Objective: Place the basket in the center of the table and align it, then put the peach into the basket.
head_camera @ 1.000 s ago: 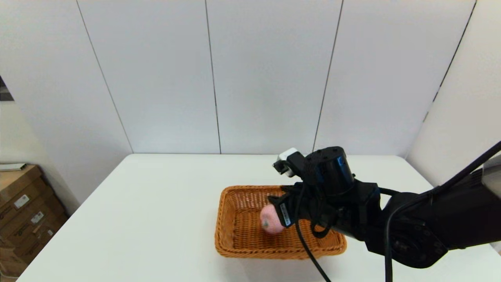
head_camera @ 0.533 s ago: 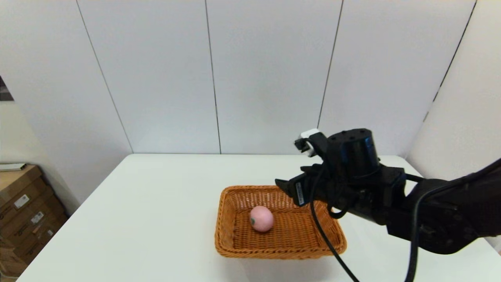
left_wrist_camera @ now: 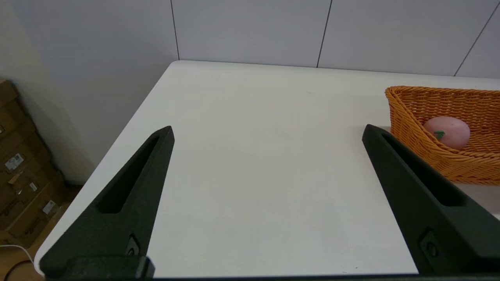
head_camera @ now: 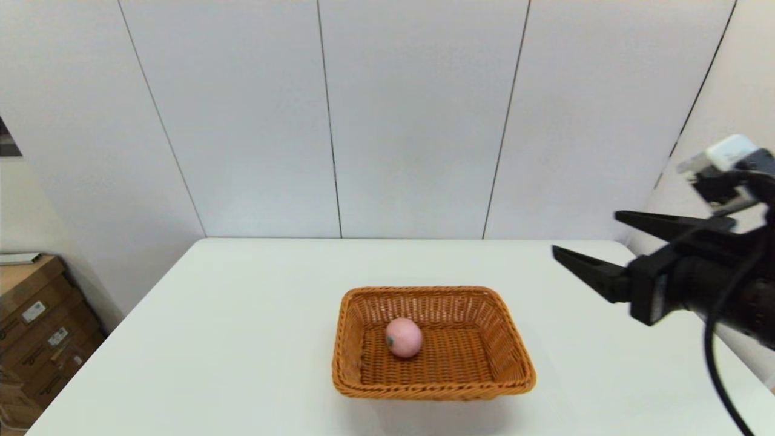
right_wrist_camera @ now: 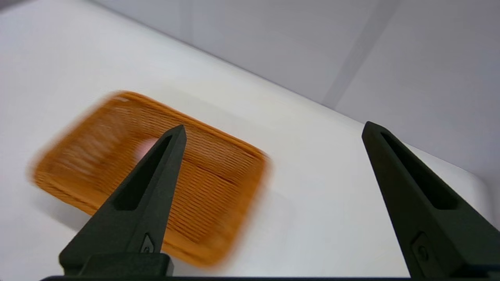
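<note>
The orange-brown wicker basket [head_camera: 432,343] stands near the middle of the white table [head_camera: 242,315], its long sides square to the front edge. Inside it, left of centre, lies the pink peach [head_camera: 404,337], green stem mark facing the left. My right gripper [head_camera: 584,239] hangs open and empty above the table's right edge, well clear of the basket. The left gripper [left_wrist_camera: 267,130] is open over the table's left part, with the basket [left_wrist_camera: 449,128] and peach [left_wrist_camera: 447,131] off to its side. In the right wrist view the basket [right_wrist_camera: 117,156] lies at the left, partly behind the left finger.
Cardboard boxes [head_camera: 36,327] are stacked on the floor left of the table. A white panelled wall [head_camera: 387,121] closes the back and right side. Bare tabletop surrounds the basket on all sides.
My right gripper let go of the peach, which now rests in the basket. The arm then rose and drew back to the right, away from the basket.
</note>
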`<action>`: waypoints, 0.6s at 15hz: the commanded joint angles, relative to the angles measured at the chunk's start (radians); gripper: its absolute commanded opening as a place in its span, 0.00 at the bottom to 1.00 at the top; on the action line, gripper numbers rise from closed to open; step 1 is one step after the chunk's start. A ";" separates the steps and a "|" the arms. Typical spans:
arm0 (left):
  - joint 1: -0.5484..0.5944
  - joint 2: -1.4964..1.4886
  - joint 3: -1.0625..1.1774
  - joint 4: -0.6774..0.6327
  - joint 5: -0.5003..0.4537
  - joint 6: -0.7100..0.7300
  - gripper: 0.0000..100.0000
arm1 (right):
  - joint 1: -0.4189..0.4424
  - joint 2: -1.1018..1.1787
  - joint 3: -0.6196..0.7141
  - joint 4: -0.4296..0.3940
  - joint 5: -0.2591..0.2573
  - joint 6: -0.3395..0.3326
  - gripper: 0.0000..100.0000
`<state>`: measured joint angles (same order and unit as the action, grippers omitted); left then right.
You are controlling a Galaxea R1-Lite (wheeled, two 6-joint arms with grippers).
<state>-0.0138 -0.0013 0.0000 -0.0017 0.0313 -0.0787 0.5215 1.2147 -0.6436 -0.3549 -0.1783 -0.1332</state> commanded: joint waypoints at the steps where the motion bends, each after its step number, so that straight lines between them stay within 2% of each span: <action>1: 0.000 0.000 0.000 0.000 0.001 -0.001 1.00 | -0.385 -0.471 0.173 0.214 -0.003 -0.026 1.00; 2: 0.000 0.000 0.000 0.000 0.001 -0.001 1.00 | -0.431 -0.540 0.208 0.240 -0.001 -0.026 1.00; 5: 0.000 0.000 0.000 0.000 0.001 -0.001 1.00 | -0.462 -0.739 0.268 0.333 0.011 0.010 1.00; 7: 0.000 0.000 0.000 0.000 0.001 -0.003 1.00 | -0.488 -0.850 0.305 0.350 0.011 0.050 1.00; 9: 0.000 0.000 0.000 -0.001 0.001 -0.003 1.00 | -0.552 -0.937 0.349 0.366 0.016 0.050 1.00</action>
<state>-0.0138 -0.0013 0.0000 -0.0017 0.0317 -0.0798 0.0432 0.4526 -0.3579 -0.0128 -0.1664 -0.0943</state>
